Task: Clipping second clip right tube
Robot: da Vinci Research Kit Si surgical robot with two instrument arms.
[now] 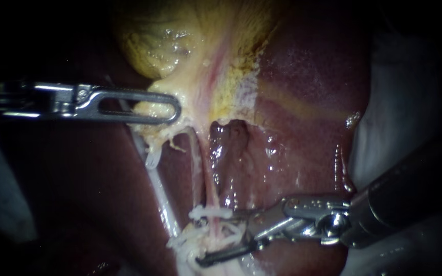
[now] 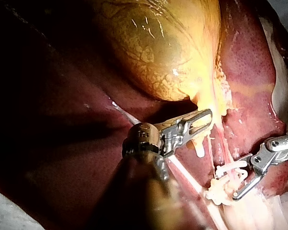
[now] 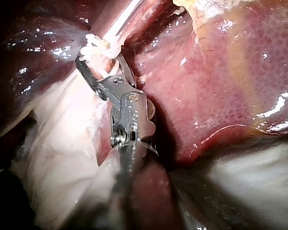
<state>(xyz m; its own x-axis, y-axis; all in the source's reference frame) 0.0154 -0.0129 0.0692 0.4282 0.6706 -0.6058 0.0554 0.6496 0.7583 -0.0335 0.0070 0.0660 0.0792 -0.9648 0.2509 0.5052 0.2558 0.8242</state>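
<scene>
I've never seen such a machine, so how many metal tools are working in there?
2. The left instrument grips the lower end of the gallbladder; the right instrument straddles the right tube. No others seem hidden.

Liver, gallbladder and pale cloth around my field.
I see the yellow gallbladder lying against the dark red liver, with the white cloth beside the liver's edge.

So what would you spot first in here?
The big yellow gallbladder bulges at the top of the endoscope view, against the dark red liver. My left instrument grips its lower end between its jaws. Lower down, my right instrument has open jaws around a thin tube, beside a white clip.
</scene>
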